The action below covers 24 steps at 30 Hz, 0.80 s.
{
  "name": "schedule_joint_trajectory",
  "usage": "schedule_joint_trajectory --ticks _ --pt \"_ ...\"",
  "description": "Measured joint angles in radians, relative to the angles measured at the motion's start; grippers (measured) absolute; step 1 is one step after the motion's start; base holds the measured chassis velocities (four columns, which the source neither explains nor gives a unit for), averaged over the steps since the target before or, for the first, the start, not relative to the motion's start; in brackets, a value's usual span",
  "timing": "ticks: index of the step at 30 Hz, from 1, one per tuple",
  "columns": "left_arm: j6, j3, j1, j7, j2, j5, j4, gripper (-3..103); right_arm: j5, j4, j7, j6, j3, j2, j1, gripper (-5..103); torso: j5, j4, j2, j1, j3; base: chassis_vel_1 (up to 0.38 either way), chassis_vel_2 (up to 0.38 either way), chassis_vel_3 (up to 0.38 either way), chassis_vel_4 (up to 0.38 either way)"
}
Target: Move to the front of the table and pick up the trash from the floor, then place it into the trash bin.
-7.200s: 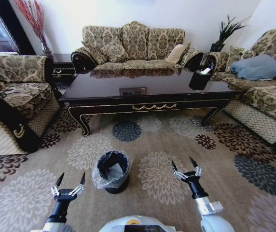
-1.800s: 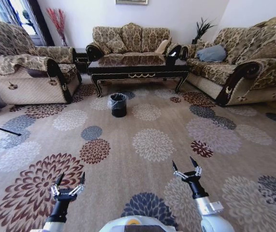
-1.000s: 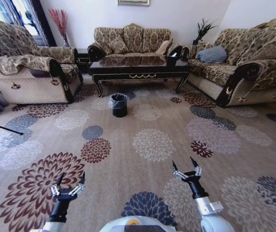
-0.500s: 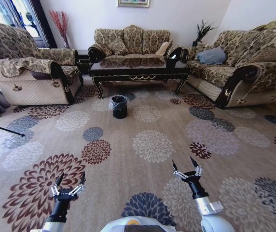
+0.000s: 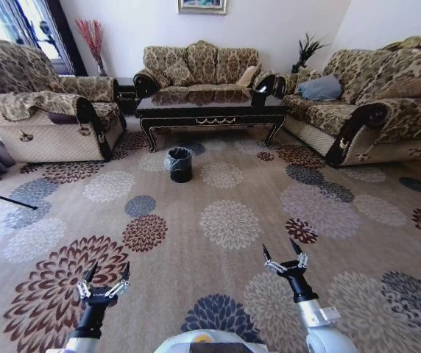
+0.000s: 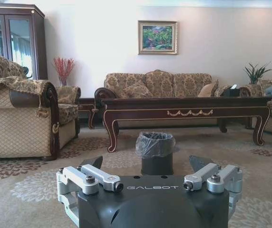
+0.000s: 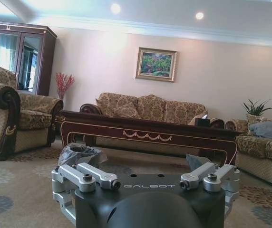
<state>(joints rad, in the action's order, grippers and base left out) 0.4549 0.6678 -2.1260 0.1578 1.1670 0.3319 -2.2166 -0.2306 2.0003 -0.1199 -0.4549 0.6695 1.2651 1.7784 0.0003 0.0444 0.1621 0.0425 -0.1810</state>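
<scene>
The dark brown table [image 5: 210, 107] stands far ahead, in front of the back sofa. The black trash bin [image 5: 179, 163] with its grey bag stands on the carpet just before the table. The trash is out of view. My left gripper [image 5: 109, 271] and right gripper [image 5: 279, 248] hover low at the near edge, both open and holding nothing, far from the bin. In the left wrist view the left gripper [image 6: 146, 162] points at the bin [image 6: 156, 152] and the table [image 6: 188, 102]. The right wrist view has the bin [image 7: 79, 153] beside the right gripper [image 7: 140, 164], with the table [image 7: 145, 128] behind.
Patterned sofas stand on the left [image 5: 41, 110], at the back [image 5: 199, 66] and on the right [image 5: 372, 110]. A black tissue box [image 5: 259, 87] sits on the table's right end. A thin dark pole [image 5: 4, 197] lies at the left. Wide flowered carpet [image 5: 229, 220] stretches between me and the bin.
Seven seconds ago the table and bin were close; now they are far off because the camera moved. Over the last second the view shifts only slightly. Both arms keep their pose.
</scene>
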Motion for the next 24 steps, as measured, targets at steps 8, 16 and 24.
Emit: schedule_joint_trajectory --ticks 8,16,24 --pt "0.000 0.000 0.000 0.000 0.000 0.000 0.000 100 0.000 0.000 0.000 0.000 0.000 0.000 0.000 100 -0.0001 -0.0001 0.025 0.008 -0.017 0.000 0.000 0.000 0.000" --pt "0.000 0.000 0.000 0.000 0.000 0.000 0.000 100 0.000 0.000 0.000 0.000 0.000 0.000 0.000 100 -0.0003 0.0000 0.046 0.013 -0.032 0.000 0.000 0.000 0.000" --pt "0.000 0.000 0.000 0.000 0.000 0.000 0.000 100 0.000 0.000 0.000 0.000 0.000 0.000 0.000 100 -0.0003 0.0000 0.080 0.021 -0.058 0.000 0.000 0.000 0.000"
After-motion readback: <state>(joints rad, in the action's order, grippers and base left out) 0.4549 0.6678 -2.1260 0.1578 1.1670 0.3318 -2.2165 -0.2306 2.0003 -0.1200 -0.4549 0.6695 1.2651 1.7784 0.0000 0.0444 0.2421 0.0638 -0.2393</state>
